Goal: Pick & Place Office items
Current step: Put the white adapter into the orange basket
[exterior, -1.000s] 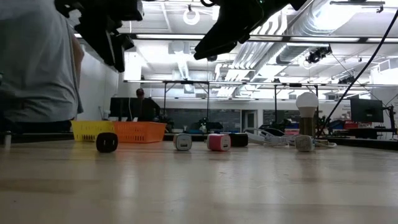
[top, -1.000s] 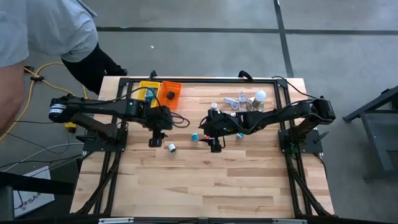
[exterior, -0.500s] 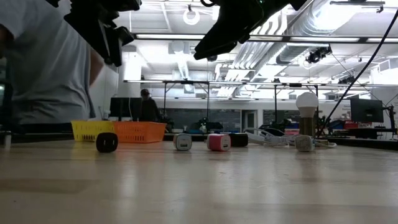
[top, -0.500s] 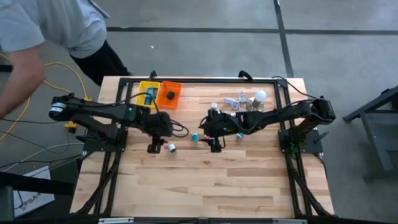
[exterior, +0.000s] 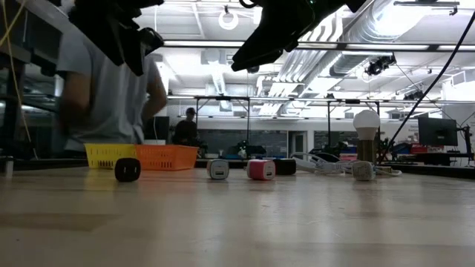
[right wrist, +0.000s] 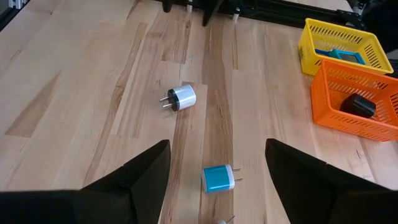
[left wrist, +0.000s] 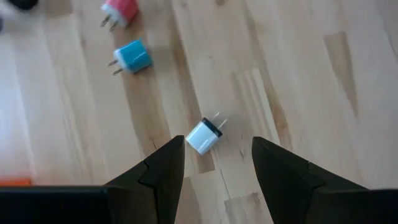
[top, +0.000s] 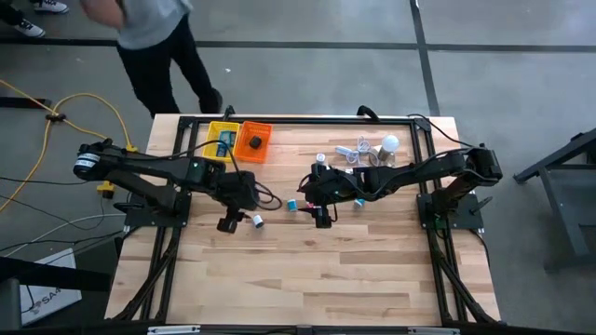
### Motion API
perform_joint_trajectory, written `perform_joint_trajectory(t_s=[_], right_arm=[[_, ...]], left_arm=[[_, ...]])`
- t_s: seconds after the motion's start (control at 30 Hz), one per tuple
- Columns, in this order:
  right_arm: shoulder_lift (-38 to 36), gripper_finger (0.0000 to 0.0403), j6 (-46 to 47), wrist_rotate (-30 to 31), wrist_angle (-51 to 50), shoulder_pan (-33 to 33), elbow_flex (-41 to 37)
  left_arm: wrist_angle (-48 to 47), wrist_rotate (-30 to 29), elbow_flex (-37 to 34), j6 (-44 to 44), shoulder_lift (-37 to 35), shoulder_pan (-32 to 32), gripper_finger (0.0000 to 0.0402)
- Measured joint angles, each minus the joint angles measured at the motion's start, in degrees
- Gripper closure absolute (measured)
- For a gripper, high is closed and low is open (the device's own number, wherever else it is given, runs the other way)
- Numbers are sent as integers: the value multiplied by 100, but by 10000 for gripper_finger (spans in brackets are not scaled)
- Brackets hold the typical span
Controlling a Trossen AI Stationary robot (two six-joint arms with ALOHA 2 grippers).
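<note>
Dark and partly open, the left claw (left wrist: 214, 163) hovers over a small white plastic plug block (left wrist: 204, 135), empty, fingers flanking it without touching. Right claw (right wrist: 214, 180) hangs open and empty mid-tabletop above a light-blue plug block (right wrist: 217, 178). Little seems done: yellow basket (top: 221, 136) and orange basket (top: 253, 141) near the far-left corner each hold one piece; several remain loose.

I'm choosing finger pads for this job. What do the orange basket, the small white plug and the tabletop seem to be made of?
Orange basket: probably moulded plastic, an open lattice in one even colour. Small white plug: apparently smooth plastic with a dark end face and two thin prongs, likely metal. Tabletop: wood, joined light planks with visible grain, smooth with a slight sheen. The left gripper is open above the plug.
</note>
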Motion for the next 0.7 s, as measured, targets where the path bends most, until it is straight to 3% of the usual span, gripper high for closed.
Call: perform_joint_trajectory(t_s=[0.27,0.7], right_arm=[[0,152,0,2,0,0,0],[0,152,2,0,2,1,-1]], left_arm=[[-86,-100,-132,977,157,13,222],[-54,-201,-139,1678,988,7,222]])
